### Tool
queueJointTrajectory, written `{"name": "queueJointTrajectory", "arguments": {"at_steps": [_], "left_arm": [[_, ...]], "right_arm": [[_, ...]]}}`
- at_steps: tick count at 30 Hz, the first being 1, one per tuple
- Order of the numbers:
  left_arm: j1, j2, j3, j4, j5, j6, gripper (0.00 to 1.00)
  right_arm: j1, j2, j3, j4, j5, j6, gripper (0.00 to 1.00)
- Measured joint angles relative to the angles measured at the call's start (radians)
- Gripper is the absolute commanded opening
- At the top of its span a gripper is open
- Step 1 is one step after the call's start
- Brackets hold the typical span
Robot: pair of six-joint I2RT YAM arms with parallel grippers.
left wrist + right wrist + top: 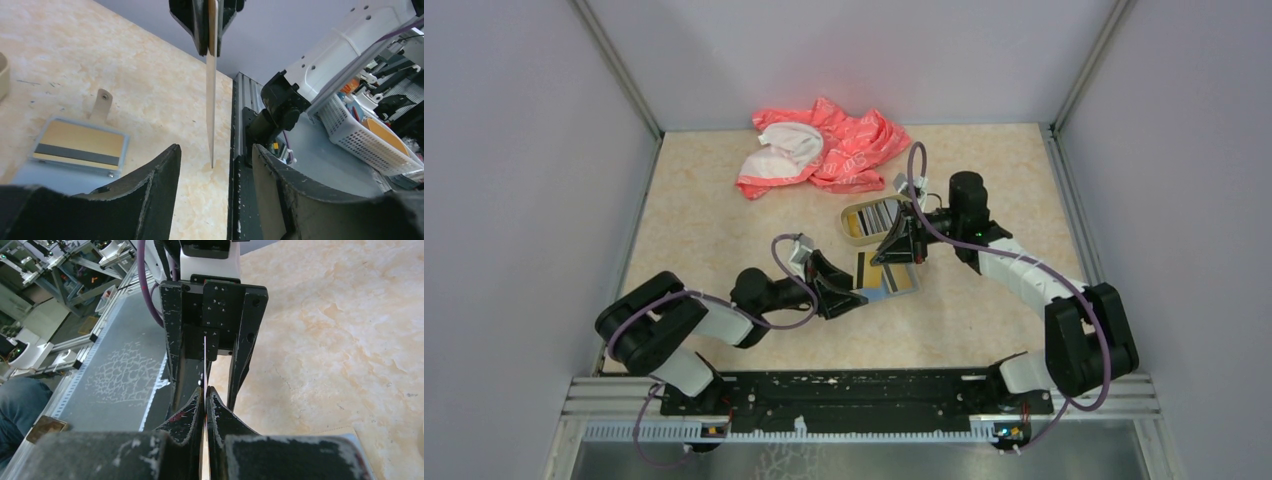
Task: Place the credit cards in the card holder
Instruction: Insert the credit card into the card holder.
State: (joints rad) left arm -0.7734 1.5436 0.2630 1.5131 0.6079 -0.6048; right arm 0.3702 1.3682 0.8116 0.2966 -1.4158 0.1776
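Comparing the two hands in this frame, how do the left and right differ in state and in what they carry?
The left hand is open and holds nothing; the right hand is shut on a card. The left hand's fingers stand apart on either side of that card, while the right hand's fingers pinch its opposite end, with the card seen edge-on. Both are black two-finger hands, and they meet beside the open card holder.

On the bench (704,220), the cloth (824,150) lies at twelve o'clock, by the back wall. The tray (845,222) sits at the cloth's five o'clock, with cards (879,215) in it. The card holder (894,280) lies near the tray, at its six o'clock. The right pincer (892,255) hangs between them, with a card (211,100) clamped in it. The left pincer (856,297) is at the card holder's eight o'clock.
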Motion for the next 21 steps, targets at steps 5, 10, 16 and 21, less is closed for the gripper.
{"name": "queueJointTrajectory", "arguments": {"at_steps": [5, 10, 16, 21], "left_arm": [[0.000, 0.005, 0.030, 0.000, -0.016, 0.004, 0.29], [0.001, -0.005, 0.055, -0.005, -0.019, 0.026, 0.00], [0.005, -0.148, 0.068, -0.185, -0.008, 0.083, 0.00], [0.007, -0.284, 0.130, -0.473, 0.008, 0.158, 0.00]], "right_arm": [[0.000, 0.000, 0.000, -0.002, 0.000, -0.006, 0.00], [0.000, 0.000, 0.003, -0.060, -0.004, -0.066, 0.16], [-0.012, 0.000, 0.108, -0.399, 0.018, -0.348, 0.47], [-0.022, -0.003, 0.185, -0.629, 0.041, -0.547, 0.46]]}}
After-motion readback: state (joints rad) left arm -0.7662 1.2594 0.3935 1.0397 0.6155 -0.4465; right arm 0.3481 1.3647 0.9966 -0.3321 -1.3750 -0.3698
